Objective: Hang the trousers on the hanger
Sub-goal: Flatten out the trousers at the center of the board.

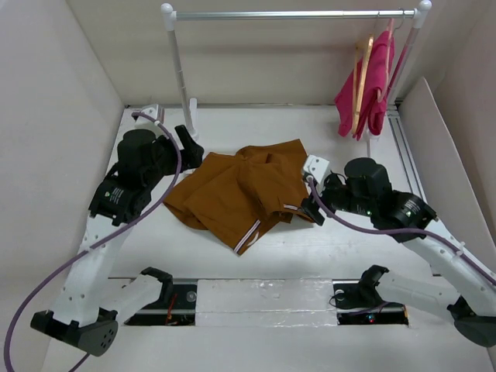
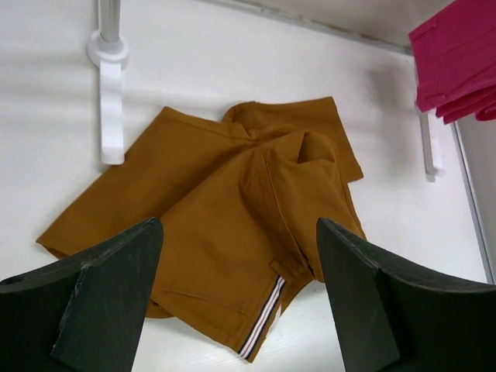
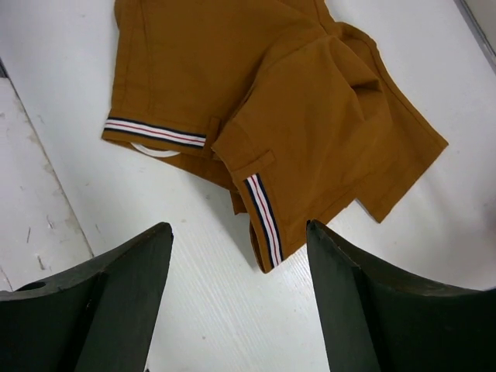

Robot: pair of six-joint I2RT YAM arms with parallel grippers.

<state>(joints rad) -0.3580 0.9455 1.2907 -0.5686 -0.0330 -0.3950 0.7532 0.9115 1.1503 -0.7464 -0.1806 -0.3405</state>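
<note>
The rust-brown trousers (image 1: 240, 194) lie crumpled flat on the white table, with striped hem edges showing at their near side (image 3: 267, 213). The tan wooden hanger (image 1: 359, 85) hangs from the rail at the back right, beside a pink garment. My left gripper (image 1: 189, 146) hovers open just left of the trousers and looks down on them (image 2: 225, 209); nothing is between its fingers (image 2: 116, 294). My right gripper (image 1: 310, 206) stands open at the trousers' right edge, above bare table close to a hem corner (image 3: 310, 116), holding nothing.
A white-and-silver clothes rail (image 1: 294, 14) spans the back, its left post and foot (image 2: 111, 101) standing near the trousers. The bright pink garment (image 1: 373, 81) hangs at the rail's right end. Pale walls enclose the table on three sides.
</note>
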